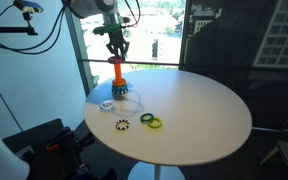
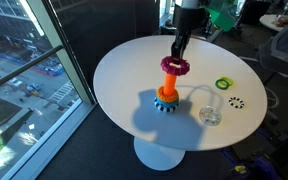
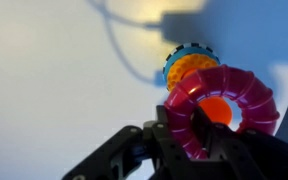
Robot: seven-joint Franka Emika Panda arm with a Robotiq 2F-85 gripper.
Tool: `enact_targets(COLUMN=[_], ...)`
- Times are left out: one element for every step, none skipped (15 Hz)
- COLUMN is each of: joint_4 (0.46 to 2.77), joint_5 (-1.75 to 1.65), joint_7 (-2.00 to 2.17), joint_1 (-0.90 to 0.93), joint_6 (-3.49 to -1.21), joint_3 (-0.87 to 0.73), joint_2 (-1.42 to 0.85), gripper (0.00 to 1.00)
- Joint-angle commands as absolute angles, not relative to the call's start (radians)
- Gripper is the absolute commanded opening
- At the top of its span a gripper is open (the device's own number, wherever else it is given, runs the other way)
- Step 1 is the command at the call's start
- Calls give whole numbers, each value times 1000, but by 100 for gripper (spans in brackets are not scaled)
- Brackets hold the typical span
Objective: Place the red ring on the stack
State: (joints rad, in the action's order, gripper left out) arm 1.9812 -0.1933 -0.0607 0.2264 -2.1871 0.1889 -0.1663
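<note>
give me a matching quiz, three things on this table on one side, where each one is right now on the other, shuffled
Things:
1. red ring
2. stack
3. yellow-green ring

Places:
a. lying flat on the white table, away from the stack
b. held in the gripper, off the table
c. standing upright on the table, below the gripper

Pairs: 1-b, 2-c, 3-a

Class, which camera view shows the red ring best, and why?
The wrist view: the red ring shows large and close, its bumpy rim clear, the orange peg seen through its hole. In both exterior views it is only a small red shape under the gripper.
</note>
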Motion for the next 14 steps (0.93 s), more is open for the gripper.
enact_targets(joint_4=[1948, 1947, 1947, 1948, 1950, 1950, 1951, 1951, 1951, 1952, 1952, 1952, 1953, 1953], joint_5=[-224, -226, -227, -227, -228, -227, -229, -231, -235, -243, -248, -255, -261, -264], joint_7=[-50, -51, -52, -51, -51, -51, -51, -51, -50, -47, -48, -47, -46, -47], joint_1=[233, 233, 234, 235, 236, 236, 237, 237, 238, 239, 239, 239, 238, 238], joint_6=[-2193, -2194, -2196, -2197, -2201, -2200, -2200, -2199, -2196, -2195, -2194, -2194, -2193, -2193], joint_3=[190, 190, 190, 190, 189, 189, 189, 188, 188, 187, 186, 186, 185, 185], joint_2=[-189, -191, -193, -195, -195, -197, -198, -199, -200, -202, -202, -202, -203, -204], gripper=[10, 10, 10, 10, 10, 10, 11, 10, 10, 10, 10, 10, 10, 11])
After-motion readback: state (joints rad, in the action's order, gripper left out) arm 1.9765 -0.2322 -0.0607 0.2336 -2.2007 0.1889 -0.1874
